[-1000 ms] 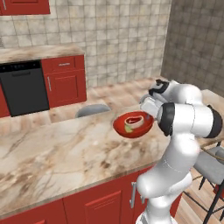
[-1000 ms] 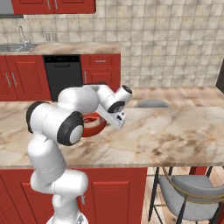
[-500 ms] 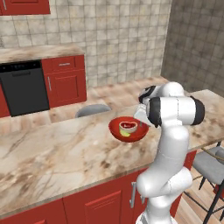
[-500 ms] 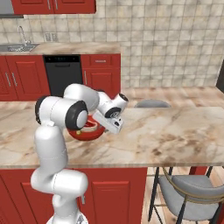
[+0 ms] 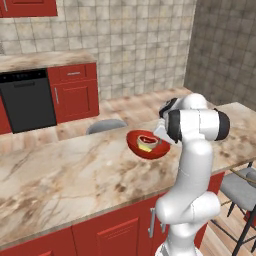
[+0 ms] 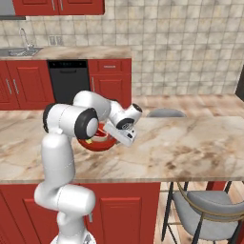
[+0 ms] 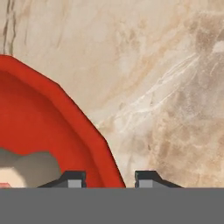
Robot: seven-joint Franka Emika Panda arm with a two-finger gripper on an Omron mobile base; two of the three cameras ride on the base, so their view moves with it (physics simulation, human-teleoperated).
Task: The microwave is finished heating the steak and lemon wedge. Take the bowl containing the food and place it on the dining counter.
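- Red and glossy, the shallow round bowl (image 5: 148,145) sits low on the long beige-brown veined marble dining counter (image 5: 65,172) in my left base view, with the small red-and-cream steak (image 5: 146,139) and the yellow-green lemon wedge (image 5: 145,148) inside it. The two-finger gripper (image 5: 161,136) is at the bowl's right rim, tucked under the white arm, and from here I cannot tell how its jaws stand. A grey stool back (image 5: 106,126) rises beyond the counter's far edge.
- From my right base view the bowl (image 6: 97,142) looks to be resting on the marble, mostly hidden behind the arm's elbow, and the gripper (image 6: 123,135) is down at the bowl's right-hand rim. Another grey stool (image 6: 207,207) stands on the near side of the counter (image 6: 190,147).
- In my hand view the two dark fingertips (image 7: 73,179) straddle the bowl's rim (image 7: 89,127), one inside and one outside, with a clear gap on either side of the red wall. I read that as jaws slightly parted and no longer pinching it. Marble (image 7: 166,87) runs right up beside the bowl.
- My judgement: the carry is done and the bowl is on the dining counter with the food aboard. What is left is to spread wider, lift clear of the rim without tipping it, and back off.
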